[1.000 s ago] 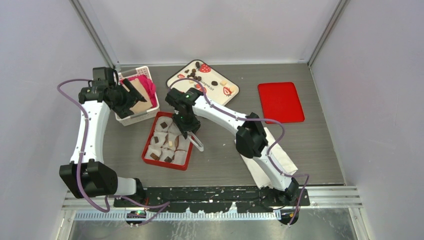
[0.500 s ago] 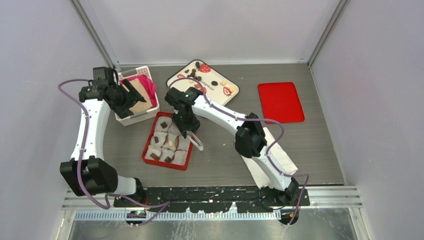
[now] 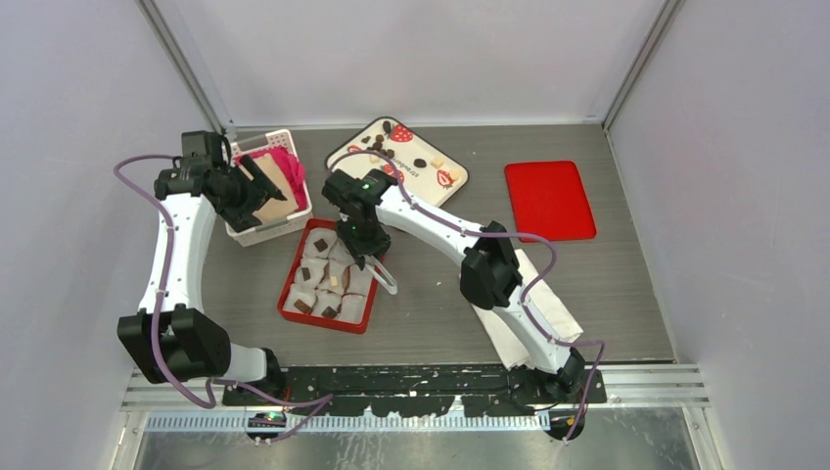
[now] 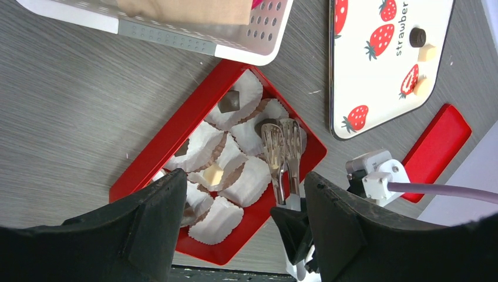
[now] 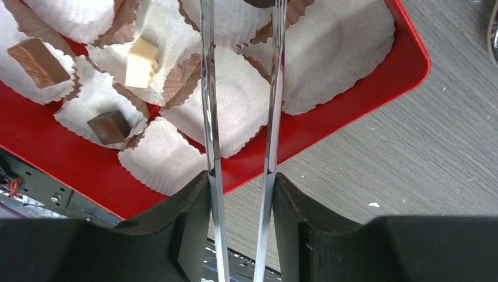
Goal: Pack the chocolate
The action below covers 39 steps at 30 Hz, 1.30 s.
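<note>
red tray (image 4: 176, 126) of paper cups (image 5: 238, 100) holding chocolate (image 5: 108, 126), right jaws clamped on tongs (image 5: 210, 129), left jaws apart

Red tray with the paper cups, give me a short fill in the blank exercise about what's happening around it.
1. The right hand grips a pair of metal ____ above the red tray.
2. One pale chocolate lies in a white paper ____.
3. The white board beside the tray is printed with red ____.
4. The left hand is ____, holding nothing.
Missing words: tongs, cup, strawberries, open.
</note>
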{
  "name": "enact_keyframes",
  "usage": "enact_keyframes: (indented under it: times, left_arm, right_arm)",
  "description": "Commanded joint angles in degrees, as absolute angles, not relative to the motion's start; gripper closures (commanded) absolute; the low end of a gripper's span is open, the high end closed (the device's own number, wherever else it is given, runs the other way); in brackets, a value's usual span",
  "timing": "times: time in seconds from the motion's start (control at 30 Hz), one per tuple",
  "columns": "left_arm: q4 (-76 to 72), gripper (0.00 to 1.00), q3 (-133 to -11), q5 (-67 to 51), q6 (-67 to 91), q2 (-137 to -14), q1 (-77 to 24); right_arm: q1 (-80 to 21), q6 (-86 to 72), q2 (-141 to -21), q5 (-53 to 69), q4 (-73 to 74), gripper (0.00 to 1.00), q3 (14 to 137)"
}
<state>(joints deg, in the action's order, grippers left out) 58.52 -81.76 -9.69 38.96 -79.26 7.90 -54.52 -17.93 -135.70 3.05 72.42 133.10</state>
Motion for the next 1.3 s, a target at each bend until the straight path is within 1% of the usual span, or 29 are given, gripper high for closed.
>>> enact_keyframes:
  times: [0.0, 0.1, 0.27, 0.37, 0.53, 0.63, 0.9, 1.03, 1.13, 1.27]
  left_arm:
    - [57.0, 0.26, -83.3, -10.5, 38.8, -78.2, 8.4]
    - [57.0, 0.26, -83.4, -10.4, 38.8, -78.1, 8.4]
    - [57.0, 0.26, -83.3, -10.6, 38.8, -78.1, 8.3]
    - [57.0, 0.26, -83.4, -10.7, 38.8, -78.2, 8.4]
    - [57.1, 0.26, -83.6, -10.7, 38.4, -78.5, 8.4]
    - [57.2, 0.26, -83.8, -10.6, 38.2, -78.6, 8.4]
    - [57.0, 0.26, -84.1, -11.0, 38.1, -79.6, 8.5]
    - [57.0, 0.26, -85.1, -11.2, 38.1, -80.4, 8.5]
    - [57.1, 0.26, -85.4, -11.1, 38.1, -80.7, 8.5]
    - [57.1, 0.26, -85.7, -11.0, 38.1, -81.2, 8.6]
  right_arm:
    - [-54.4, -17.4, -131.0, 2.2, 73.1, 0.61, 138.3]
    - [-53.9, -17.6, -129.8, 1.6, 73.3, 0.66, 139.8]
    - [-52.3, -17.9, -128.6, 1.2, 73.4, 0.69, 140.6]
    - [-51.6, -17.8, -128.2, 0.8, 73.4, 0.72, 140.1]
    - [-50.4, -17.8, -127.9, 0.5, 72.9, 0.87, 139.1]
    - [-47.5, -19.1, -126.7, 0.2, 72.1, 0.9, 137.2]
    - [-35.7, -22.6, -122.2, -4.1, 67.8, 0.89, 124.6]
    - [-30.6, -22.2, -122.9, -6.1, 68.1, 0.84, 122.6]
    - [-27.8, -21.7, -123.8, -7.0, 67.7, 0.75, 122.6]
    - [-24.9, -20.6, -126.5, -8.0, 68.0, 0.68, 124.5]
